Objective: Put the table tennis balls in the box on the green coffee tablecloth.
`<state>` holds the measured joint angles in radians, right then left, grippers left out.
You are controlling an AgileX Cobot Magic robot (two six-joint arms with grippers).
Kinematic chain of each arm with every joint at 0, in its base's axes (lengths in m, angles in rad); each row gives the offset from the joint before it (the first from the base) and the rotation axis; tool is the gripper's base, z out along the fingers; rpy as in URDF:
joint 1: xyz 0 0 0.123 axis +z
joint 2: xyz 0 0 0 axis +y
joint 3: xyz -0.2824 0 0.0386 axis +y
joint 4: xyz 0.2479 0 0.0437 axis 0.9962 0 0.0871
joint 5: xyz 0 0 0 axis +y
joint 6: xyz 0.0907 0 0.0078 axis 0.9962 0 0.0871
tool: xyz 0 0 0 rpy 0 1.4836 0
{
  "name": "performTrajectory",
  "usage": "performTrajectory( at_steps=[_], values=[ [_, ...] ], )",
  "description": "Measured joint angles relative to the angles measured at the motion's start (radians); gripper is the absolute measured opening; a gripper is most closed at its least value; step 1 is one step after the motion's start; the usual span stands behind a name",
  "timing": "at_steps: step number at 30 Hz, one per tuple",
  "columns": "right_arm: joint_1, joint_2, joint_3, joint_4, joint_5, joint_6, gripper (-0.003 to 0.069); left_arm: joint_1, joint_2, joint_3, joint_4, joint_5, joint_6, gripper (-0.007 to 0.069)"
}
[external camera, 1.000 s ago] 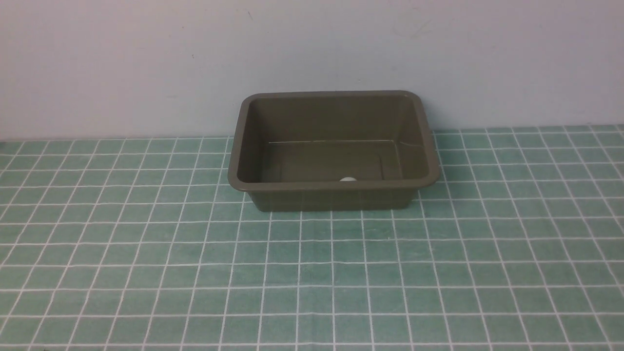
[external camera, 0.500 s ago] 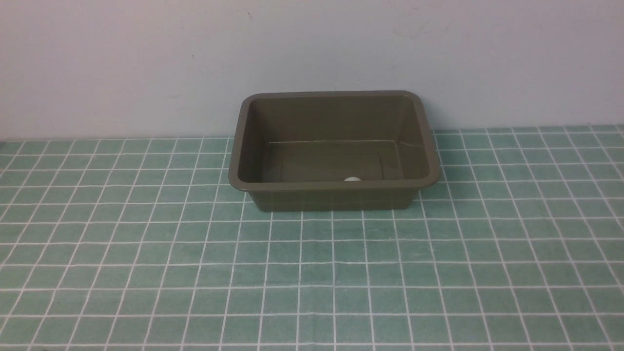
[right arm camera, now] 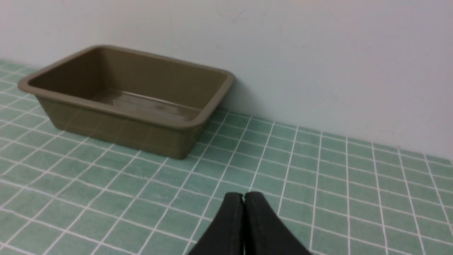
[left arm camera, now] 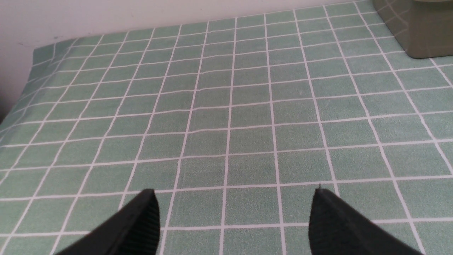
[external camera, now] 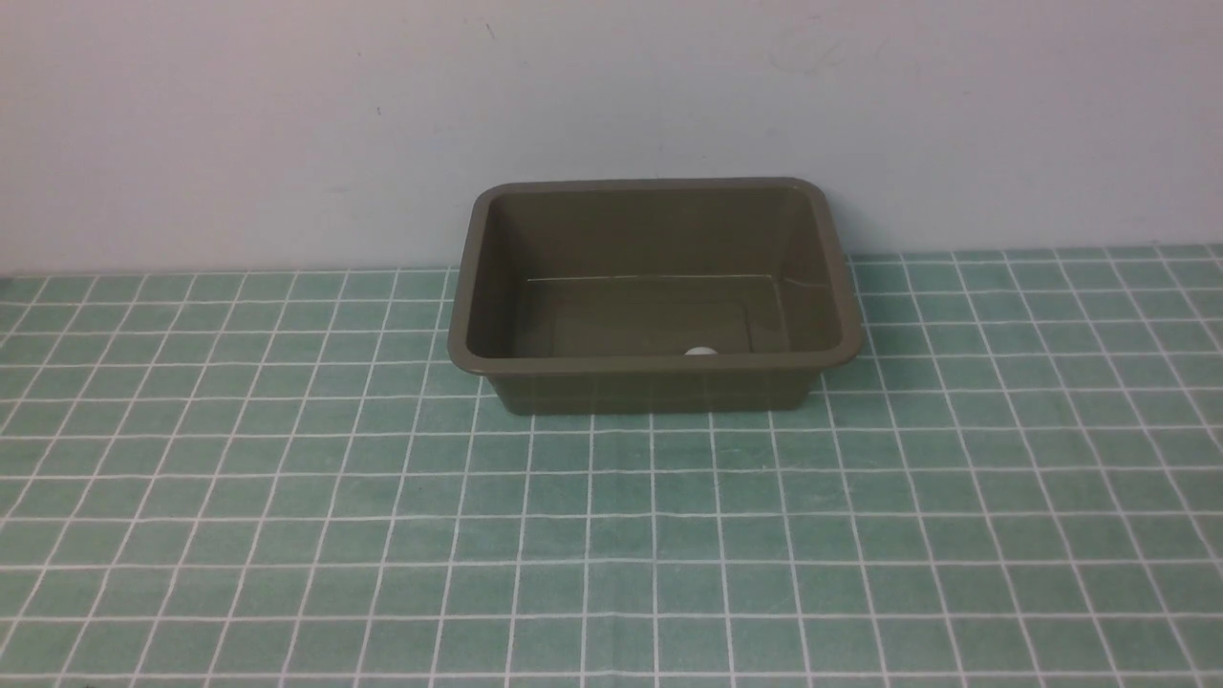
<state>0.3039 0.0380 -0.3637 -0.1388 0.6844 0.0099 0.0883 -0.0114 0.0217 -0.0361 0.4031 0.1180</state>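
In the front view, inside the box and toward 5 o'clock from its centre, just the white top of a table tennis ball, with its lower part hidden behind the near rim. Around it, olive-brown plastic walls, sloping inward to a flat floor, with rounded corners and a rolled rim. Upright on the green coffee tablecloth, at 12 o'clock from the cloth's centre and near the pale wall. Whether touching that wall, impossible to tell. Across the cloth, white lines in a grid of small squares, slightly wavy in places. In the left wrist view, left claw wide, with dark fingers well apart and bare cloth between. In the right wrist view, right claw narrow, with dark fingertips together and empty.
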Motion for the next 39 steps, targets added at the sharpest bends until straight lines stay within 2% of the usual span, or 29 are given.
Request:
performTrajectory(
  at_steps=[16, 28, 33, 39],
  values=[
    [0.0, 0.0, 0.105, -0.007, -0.081, 0.0, -0.0016, 0.0, 0.0, 0.0, 0.0, 0.0, 0.0, 0.051],
    [0.0, 0.0, 0.368, -0.011, -0.209, 0.0, -0.0016, 0.0, 0.0, 0.0, 0.0, 0.0, 0.0, 0.051],
    [0.0, 0.001, 0.382, -0.015, -0.284, 0.0, -0.0016, 0.0, 0.0, 0.0, 0.0, 0.0, 0.0, 0.051],
    [0.0, 0.001, 0.384, -0.015, -0.298, 0.0, -0.0016, 0.0, 0.0, 0.0, 0.0, 0.0, 0.0, 0.051]
  ],
)
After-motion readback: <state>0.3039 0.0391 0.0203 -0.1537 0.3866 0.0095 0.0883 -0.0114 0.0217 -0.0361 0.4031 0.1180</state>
